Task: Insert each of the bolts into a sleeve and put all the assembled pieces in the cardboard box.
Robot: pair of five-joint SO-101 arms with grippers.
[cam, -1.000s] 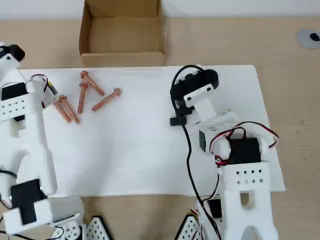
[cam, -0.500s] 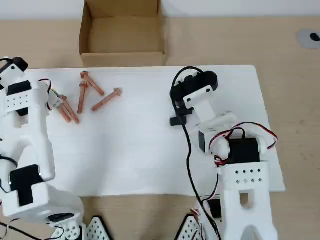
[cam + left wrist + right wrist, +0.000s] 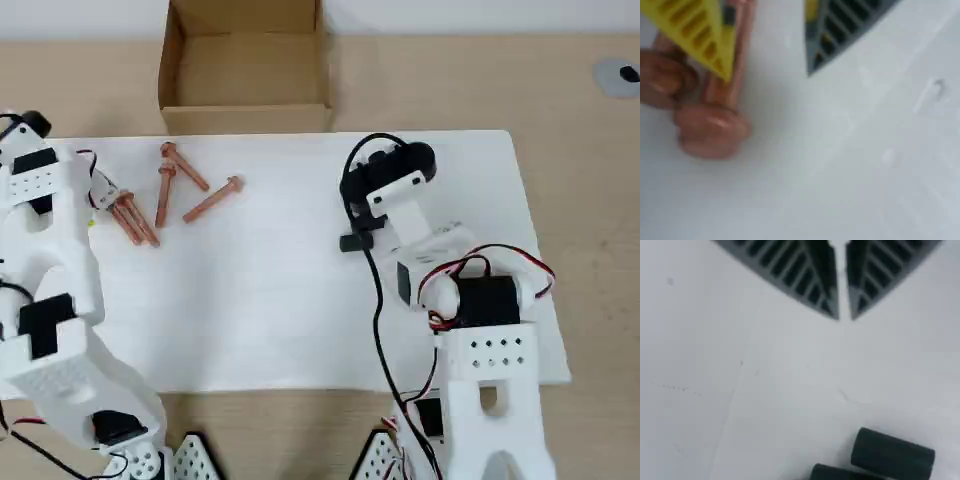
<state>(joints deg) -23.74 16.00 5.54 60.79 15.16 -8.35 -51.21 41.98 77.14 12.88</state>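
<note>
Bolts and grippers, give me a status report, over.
Left gripper open, low over the bolts. Right gripper shut, holding nothing, near the sleeves. No bolt sleeved yet.

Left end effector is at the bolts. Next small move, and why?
Probably shift the left end effector to bring the bolt between its fingers: its fingers are open, and the bolt's shank looks to lie under the yellow one, not between them. The right end effector is shut over the white sheet near the sleeves, holding nothing.

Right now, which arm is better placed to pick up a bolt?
Probably left: the left pincer is open right over the bolts; the right pincer is shut, beside the black sleeves.
</note>
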